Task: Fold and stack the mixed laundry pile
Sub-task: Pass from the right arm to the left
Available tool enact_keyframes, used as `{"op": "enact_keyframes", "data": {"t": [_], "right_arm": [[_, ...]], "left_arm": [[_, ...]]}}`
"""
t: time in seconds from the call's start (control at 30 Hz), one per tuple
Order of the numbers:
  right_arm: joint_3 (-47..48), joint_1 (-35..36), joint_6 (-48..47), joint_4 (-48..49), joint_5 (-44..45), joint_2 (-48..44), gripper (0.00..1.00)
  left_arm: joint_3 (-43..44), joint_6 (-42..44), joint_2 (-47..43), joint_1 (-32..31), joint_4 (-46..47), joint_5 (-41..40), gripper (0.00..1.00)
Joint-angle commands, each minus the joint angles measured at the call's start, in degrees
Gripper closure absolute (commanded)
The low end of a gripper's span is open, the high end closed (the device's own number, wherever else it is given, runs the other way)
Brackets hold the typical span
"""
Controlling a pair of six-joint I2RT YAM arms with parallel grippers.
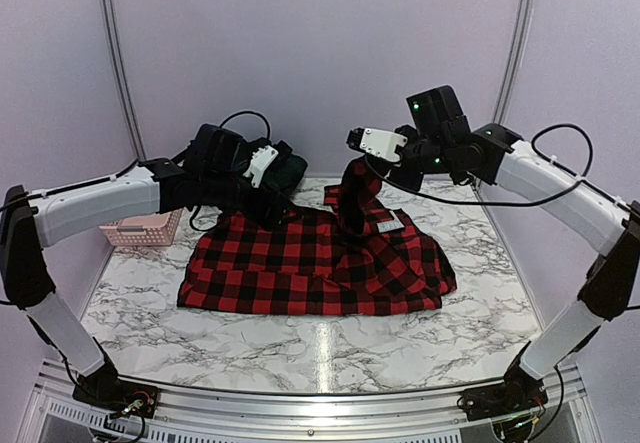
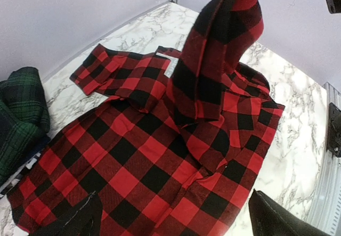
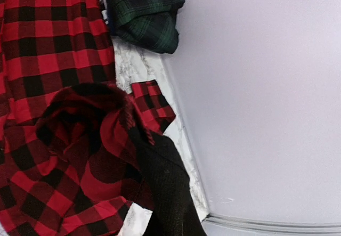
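The red-and-black checked shirt [image 1: 300, 268] lies spread across the marble table. My right gripper [image 1: 366, 170] is shut on a fold of it near the collar and holds that fold up as a peak [image 2: 224, 49] above the rest. In the right wrist view the black finger [image 3: 165, 182] presses into the bunched shirt [image 3: 80, 140]. My left gripper [image 2: 176, 226] hovers open over the shirt's body [image 2: 133, 161], with nothing between its fingers. A dark green plaid piece [image 2: 21, 108] is bunched at the back left, beside the shirt's sleeve.
A pink perforated basket [image 1: 140, 229] stands at the table's left edge under my left arm. The dark green plaid piece [image 1: 292, 171] lies against the back wall [image 3: 256, 87]. Bare marble [image 1: 330, 348] runs along the front.
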Motion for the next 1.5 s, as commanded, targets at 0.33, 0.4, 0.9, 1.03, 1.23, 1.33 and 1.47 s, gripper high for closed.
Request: {"op": "enact_keyframes", "data": {"t": [0.33, 0.4, 0.9, 1.03, 1.23, 1.33, 1.47], "right_arm": [[-32.0, 2.9, -21.8, 43.8, -7.9, -21.8, 1.00], [-31.9, 3.6, -20.7, 42.6, -11.2, -22.2, 1.00], [-37.6, 7.5, -25.3, 39.0, -27.0, -26.3, 1.00], [-38.9, 7.4, -25.5, 39.0, -27.5, -26.8, 1.00], [-39.4, 7.5, -24.3, 40.9, -28.7, -26.9, 1.00], [-39.6, 7.5, -23.0, 42.2, -28.5, -26.8, 1.00], [-40.4, 7.5, -20.2, 44.7, -26.2, -27.5, 0.96]], "left_arm": [[-10.2, -4.0, -10.6, -0.5, 17.2, 6.1, 0.01], [-9.3, -3.9, -8.9, -0.5, 17.2, 9.6, 0.01], [2.1, 12.8, 0.4, -7.3, 14.7, 18.6, 0.05], [4.1, 13.1, 2.8, -8.8, 14.7, 21.6, 0.16], [6.0, 10.7, 5.3, -9.6, 15.5, 24.1, 0.50], [7.3, 9.4, 6.3, -9.7, 15.4, 26.0, 0.68], [8.0, 8.3, 6.2, -9.7, 15.2, 26.9, 1.00]]}}
